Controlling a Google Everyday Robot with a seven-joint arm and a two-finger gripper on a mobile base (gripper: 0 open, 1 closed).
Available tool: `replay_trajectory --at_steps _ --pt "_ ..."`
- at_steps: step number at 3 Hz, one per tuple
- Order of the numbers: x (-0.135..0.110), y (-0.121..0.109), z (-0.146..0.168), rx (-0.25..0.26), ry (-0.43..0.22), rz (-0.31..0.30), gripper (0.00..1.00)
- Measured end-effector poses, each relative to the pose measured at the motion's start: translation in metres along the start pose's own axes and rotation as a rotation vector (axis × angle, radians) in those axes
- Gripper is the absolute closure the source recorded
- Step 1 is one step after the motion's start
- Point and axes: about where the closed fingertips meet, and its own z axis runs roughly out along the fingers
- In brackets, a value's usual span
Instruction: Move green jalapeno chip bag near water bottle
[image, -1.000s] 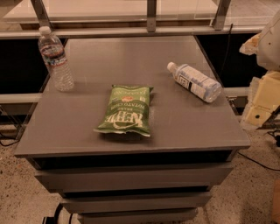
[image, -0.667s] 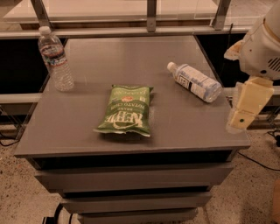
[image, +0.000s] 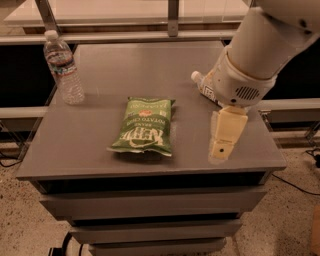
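The green jalapeno chip bag (image: 143, 126) lies flat in the middle of the grey table (image: 80, 145), its white lettering facing up. The water bottle (image: 62, 67), clear and ribbed with a white cap, stands upright at the table's far left corner. My gripper (image: 221, 148) hangs from the white arm (image: 255, 55) over the right part of the table, to the right of the bag and apart from it. It holds nothing that I can see.
A second bottle (image: 202, 84) lies on its side at the far right, mostly hidden behind my arm. A metal rail and a shelf (image: 150, 36) run behind the table. Drawer fronts (image: 150, 205) sit below the tabletop.
My arm has swung in from the right edge to above the table's right side, closer to the bag, and now covers most of the lying bottle. Bag and bottles have not moved.
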Motion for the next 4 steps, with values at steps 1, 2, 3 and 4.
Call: replay_trajectory --at_steps 1,2,3,4 --pt "-0.033 -0.002 0.034 -0.039 -0.011 -0.052 0.00" --pt "-0.065 -0.009 0.066 -0.085 -0.032 -0.113 0.00" --pt "-0.088 -0.025 0.093 -0.122 -0.052 -0.162 0.00" --pt "-0.108 -0.041 0.119 -0.158 -0.071 -0.204 0.00"
